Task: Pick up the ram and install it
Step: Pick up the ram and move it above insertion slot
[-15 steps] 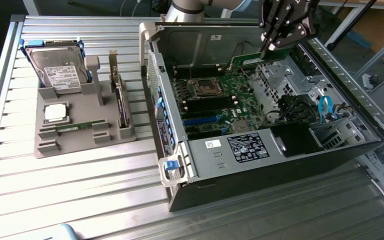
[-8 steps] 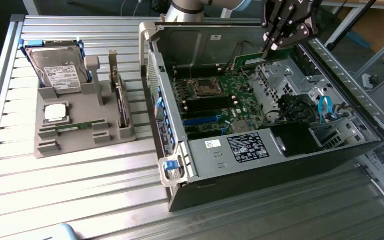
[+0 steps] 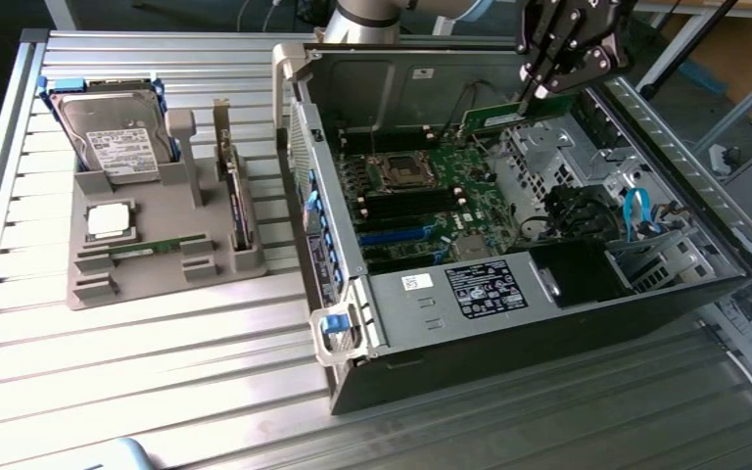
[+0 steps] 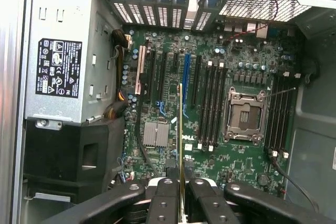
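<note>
Beyond the pincer and its clamped ram, open air runs to the motherboard. The power supply on one side and the case wall on the other hem it in.

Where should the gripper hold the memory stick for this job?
Its upper long edge, from above, fingers on the two flat faces, as the gripper holds the memory stick now: it is thin, and its lower edge likely needs to stay free.

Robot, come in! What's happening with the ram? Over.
Gripper shut on ram. Ram held edge-on above motherboard, not seated. Nothing seen blocking the slots. Over.
</note>
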`<state>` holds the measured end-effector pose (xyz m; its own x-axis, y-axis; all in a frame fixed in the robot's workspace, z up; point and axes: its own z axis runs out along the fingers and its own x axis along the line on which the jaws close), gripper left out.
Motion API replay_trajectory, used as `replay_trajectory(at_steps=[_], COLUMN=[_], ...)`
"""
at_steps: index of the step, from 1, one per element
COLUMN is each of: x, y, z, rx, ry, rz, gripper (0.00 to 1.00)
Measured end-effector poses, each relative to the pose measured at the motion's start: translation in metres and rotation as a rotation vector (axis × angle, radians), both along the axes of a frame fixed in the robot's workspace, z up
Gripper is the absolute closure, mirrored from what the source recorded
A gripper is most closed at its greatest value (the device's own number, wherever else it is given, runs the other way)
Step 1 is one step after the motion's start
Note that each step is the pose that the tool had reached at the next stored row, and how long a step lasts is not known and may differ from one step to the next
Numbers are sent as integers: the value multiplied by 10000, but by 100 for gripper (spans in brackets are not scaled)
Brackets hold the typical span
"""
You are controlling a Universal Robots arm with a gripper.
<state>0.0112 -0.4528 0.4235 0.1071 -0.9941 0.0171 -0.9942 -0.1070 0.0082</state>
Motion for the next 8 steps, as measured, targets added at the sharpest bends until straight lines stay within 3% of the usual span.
replay_trajectory(at_steps=[8], x=[63], y=[0], z=[0], rx=[-2], ry=[0], rz=[0], gripper=[86])
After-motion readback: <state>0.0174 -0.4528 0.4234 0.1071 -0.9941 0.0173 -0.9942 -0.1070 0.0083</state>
